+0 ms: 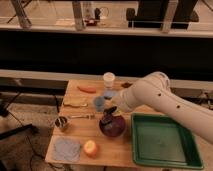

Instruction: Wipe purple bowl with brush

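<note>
The purple bowl point(114, 127) sits on the wooden table point(80, 132) at its middle, just left of the green tray. My gripper point(110, 113) hangs over the bowl's far rim at the end of the white arm point(155, 95), which reaches in from the right. It is shut on the brush point(106, 120), a small dark tool that points down into the bowl and touches its inside. The brush's tip blends with the dark bowl.
A green tray point(192, 157) lies right of the bowl. A blue cup point(99, 103), a white cup point(108, 79) and an orange item point(87, 89) stand behind. A silvery utensil point(82, 116), a metal cup point(61, 122), a blue cloth point(67, 148) and a peach-coloured fruit point(91, 148) lie to the left.
</note>
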### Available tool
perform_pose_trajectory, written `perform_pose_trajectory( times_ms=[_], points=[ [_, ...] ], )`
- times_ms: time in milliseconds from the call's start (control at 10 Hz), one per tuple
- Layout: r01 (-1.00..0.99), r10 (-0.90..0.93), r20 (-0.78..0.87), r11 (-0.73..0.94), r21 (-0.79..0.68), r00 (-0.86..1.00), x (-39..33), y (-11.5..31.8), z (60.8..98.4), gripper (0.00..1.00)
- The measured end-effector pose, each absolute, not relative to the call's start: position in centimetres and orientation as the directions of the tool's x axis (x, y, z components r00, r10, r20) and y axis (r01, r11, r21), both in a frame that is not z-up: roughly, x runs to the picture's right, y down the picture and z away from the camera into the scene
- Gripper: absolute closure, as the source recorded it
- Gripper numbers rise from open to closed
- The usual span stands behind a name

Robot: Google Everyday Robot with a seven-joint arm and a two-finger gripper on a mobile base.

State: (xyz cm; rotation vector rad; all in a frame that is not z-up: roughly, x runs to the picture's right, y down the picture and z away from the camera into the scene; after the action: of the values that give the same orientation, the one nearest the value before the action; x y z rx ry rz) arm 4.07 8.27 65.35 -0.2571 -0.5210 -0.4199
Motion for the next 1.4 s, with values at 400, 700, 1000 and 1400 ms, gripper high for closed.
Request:
perform_pose_trajectory(
  times_ms=[400, 700, 1000, 1400],
  points=[
    [0.452, -0.308, 0.527, 0.876, -0.168, 0.792, 5.2, 10.0, 63.4, 1.0],
    [0.426, -0.28, 0.503, 0.882, -0.201, 0.818, 7.3, 10.7, 63.5, 1.0],
    [0.4, -0.275, 0.463, 0.895, -0.196, 0.843, 8.6, 9.9, 65.0, 1.0],
    [0.397, -0.3, 0.416, 0.902, -0.17, 0.858, 8.8, 7.8, 67.3, 1.0]
  ],
)
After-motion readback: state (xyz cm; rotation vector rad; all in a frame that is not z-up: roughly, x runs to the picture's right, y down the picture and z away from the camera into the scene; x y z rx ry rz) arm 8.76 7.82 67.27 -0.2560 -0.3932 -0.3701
